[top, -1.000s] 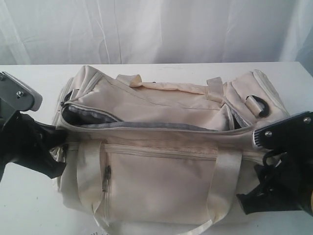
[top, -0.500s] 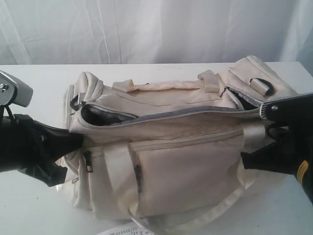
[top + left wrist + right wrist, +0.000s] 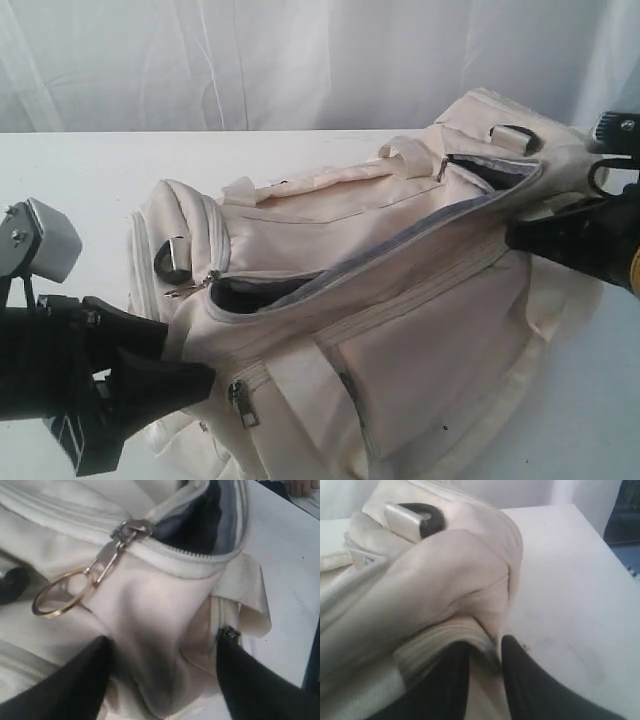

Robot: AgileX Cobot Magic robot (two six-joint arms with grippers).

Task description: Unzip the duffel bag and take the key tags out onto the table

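The cream duffel bag [image 3: 400,300] lies slanted on the white table [image 3: 80,170], its right end raised. Its top zipper gapes along most of its length, showing grey lining [image 3: 260,293]. The slider with a gold ring pull [image 3: 62,592] sits at the bag's left end. My left gripper [image 3: 185,358] is open, its fingers wide apart on either side of the fabric below that slider [image 3: 162,640]. My right gripper [image 3: 512,235] is shut on a fold of the bag's right end [image 3: 482,642]. The key tags are hidden.
A white curtain [image 3: 300,60] hangs behind the table. The table's right edge [image 3: 600,530] lies just beyond the bag's right end, with a dark drop past it. A side pocket zipper [image 3: 243,402] faces the front.
The bag has swung round, its right end dragged back and up to the right by my right gripper. My left gripper has opened and let go of the bag's left end.
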